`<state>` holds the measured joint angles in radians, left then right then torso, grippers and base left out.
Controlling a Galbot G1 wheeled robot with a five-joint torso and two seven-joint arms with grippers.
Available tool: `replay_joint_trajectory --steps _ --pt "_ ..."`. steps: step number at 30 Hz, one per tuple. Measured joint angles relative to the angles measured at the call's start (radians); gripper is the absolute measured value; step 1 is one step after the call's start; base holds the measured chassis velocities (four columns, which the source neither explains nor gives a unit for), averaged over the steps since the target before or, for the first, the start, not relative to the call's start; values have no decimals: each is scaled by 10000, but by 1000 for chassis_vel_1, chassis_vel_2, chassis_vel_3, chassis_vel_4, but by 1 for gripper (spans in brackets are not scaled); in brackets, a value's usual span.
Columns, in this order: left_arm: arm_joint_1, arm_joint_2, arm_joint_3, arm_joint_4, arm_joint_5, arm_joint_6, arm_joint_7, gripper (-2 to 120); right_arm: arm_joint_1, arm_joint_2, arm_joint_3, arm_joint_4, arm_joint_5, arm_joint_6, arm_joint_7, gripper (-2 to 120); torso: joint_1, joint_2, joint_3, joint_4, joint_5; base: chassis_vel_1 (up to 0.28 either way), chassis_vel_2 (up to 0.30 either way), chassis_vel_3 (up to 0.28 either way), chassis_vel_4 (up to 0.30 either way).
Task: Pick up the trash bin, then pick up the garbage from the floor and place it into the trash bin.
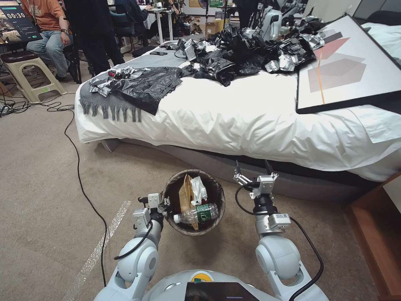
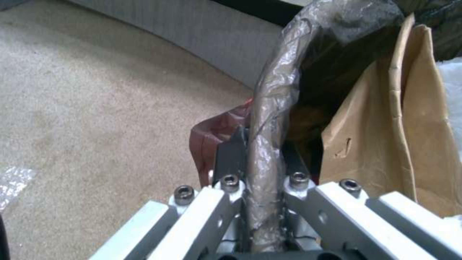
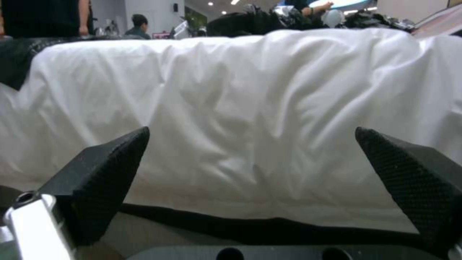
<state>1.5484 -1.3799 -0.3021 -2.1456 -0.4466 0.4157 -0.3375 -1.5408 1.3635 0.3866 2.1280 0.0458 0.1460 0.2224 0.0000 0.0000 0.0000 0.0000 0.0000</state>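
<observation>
Trash bin (image 1: 193,203) is held at its left rim by the closed left tool (image 1: 166,202), near the bed (image 1: 250,121), so garbage stays inside; the right tool (image 1: 253,167) is kept open, empty.

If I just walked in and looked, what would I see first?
Probably the trash bin held up over the carpet, with the left gripper pinching its rim; a clear bottle, a tan paper bag and white tissue sit inside it. Next, the big white bed behind it, heaped with shiny black bags. The right gripper waits open beside the bin, facing the bed.
</observation>
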Motion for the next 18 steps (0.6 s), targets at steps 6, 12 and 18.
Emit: replay_joint_trajectory --steps 6,12,18 --pt "-7 23 -15 -16 -10 -72 54 0 61 97 75 -368 -32 117 -100 100 0 0 0 1 0 0 0 0 0" --pt "-6 25 -34 -20 -13 -78 89 0 134 139 12 -517 -32 117 -126 100 0 0 0 1 0 0 0 0 0" --pt "-4 13 -47 -21 -9 -79 152 0 154 155 -25 -562 -32 117 -153 100 0 0 0 1 0 0 0 0 0"
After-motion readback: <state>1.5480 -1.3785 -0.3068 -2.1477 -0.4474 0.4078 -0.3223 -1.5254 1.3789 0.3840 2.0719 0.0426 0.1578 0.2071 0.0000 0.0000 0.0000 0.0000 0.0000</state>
